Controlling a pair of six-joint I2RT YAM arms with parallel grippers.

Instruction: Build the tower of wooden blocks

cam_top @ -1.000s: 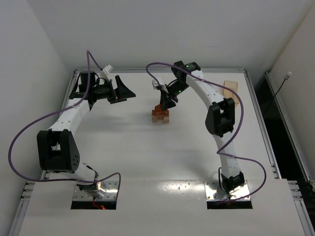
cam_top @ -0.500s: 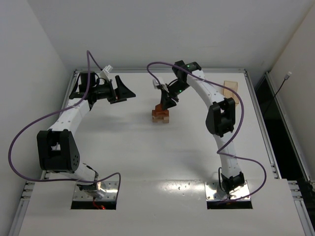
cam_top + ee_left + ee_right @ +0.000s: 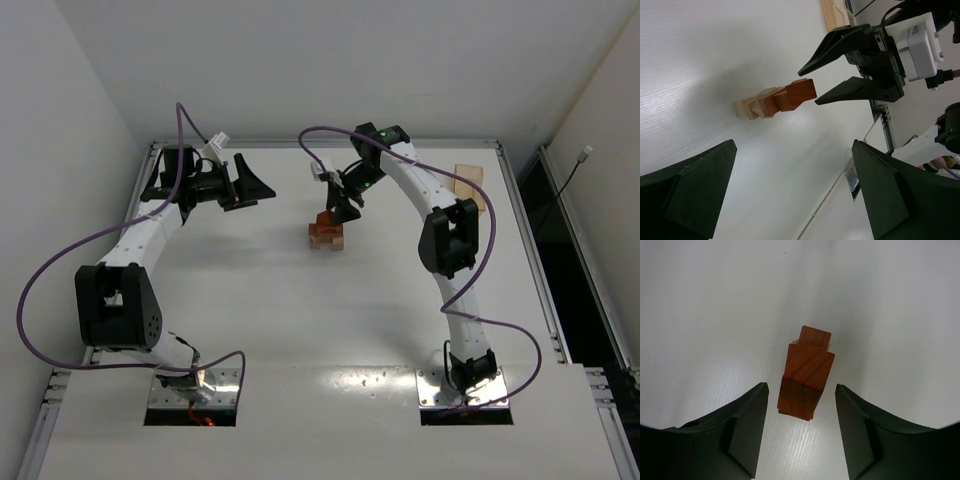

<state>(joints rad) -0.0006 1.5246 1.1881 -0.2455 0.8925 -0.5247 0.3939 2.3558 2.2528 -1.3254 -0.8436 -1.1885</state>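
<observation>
Wood in two tones marks the top external view: the wood block tower [image 3: 326, 234] stands on the white table [image 3: 300, 330], slightly beyond its middle, pale tan pieces at the base and reddish-brown ones above. The right gripper [image 3: 338, 208] hangs directly over it. The left gripper [image 3: 250, 186] is well apart to the left, its fingers spread wide with nothing between them. A flat light-tan tray [image 3: 470, 182] lies near the far right edge – whether anything rests in it cannot be told from here.

From the left wrist, the wood block tower [image 3: 774, 102] shows its full side: tan blocks against the table, a mid-brown piece next, then a darker red-brown top block [image 3: 799, 93]. The right gripper [image 3: 809, 88] brackets that top block, one black finger on either side. Part of the tray [image 3: 835, 14] shows at the upper edge. The left gripper's own fingers [image 3: 690, 195] stand far apart at the frame's corners.

From the right wrist, the top block [image 3: 806, 380] is seen from above – smooth, grained, with a second red-brown piece behind it. The right gripper [image 3: 801, 390] is parted around it, a clear gap showing on each side, gripping nothing.
</observation>
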